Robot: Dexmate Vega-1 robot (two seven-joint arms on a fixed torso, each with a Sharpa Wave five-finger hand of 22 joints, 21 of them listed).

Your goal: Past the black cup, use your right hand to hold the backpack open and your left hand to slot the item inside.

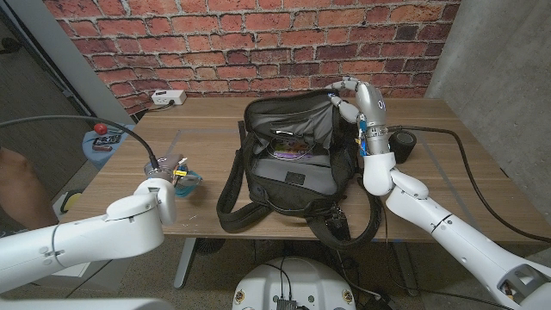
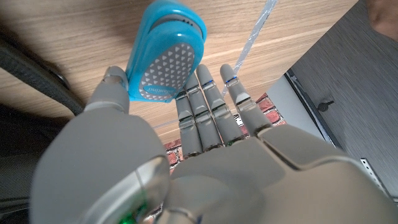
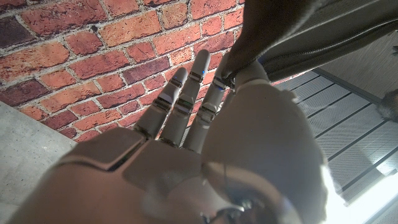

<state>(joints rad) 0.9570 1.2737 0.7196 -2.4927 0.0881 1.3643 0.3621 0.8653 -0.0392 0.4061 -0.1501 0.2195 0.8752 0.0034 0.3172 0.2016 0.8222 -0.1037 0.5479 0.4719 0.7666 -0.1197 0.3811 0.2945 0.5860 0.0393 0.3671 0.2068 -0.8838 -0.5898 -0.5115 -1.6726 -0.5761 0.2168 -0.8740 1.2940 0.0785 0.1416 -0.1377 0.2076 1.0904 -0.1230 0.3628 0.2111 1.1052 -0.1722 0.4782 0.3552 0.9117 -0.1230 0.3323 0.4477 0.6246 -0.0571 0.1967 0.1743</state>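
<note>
In the head view, a black backpack (image 1: 293, 164) sat open near the middle of the wooden table (image 1: 430, 207), its flap raised toward the brick wall (image 1: 258, 43) and its straps trailing over the near edge. The right hand (image 1: 357, 96) was up at the far right corner of the bag's opening, pinching the rim of the flap and keeping it lifted. A black cup (image 1: 405, 143) stood just to the right of that arm, on the table beside the backpack. On the left side of the table the left hand (image 1: 176, 179) was low over the surface, well apart from the bag, with a light blue item (image 1: 187, 181) at its fingers. A white power strip (image 1: 169, 97) lay at the far edge near the wall, and a blue surface with a red ball on it stood beyond the left edge. In the left wrist view, the left hand (image 2: 186, 143) held the light blue item (image 2: 165, 53), an oval piece with a grey patterned face, pinched between thumb and fingers over the table's wood grain. In the right wrist view, the right hand (image 3: 205, 124) had its thumb and a finger closed on the dark fabric edge of the backpack (image 3: 280, 28), the other fingers (image 3: 174, 99) stretched out straight against the brick wall (image 3: 74, 43).
</note>
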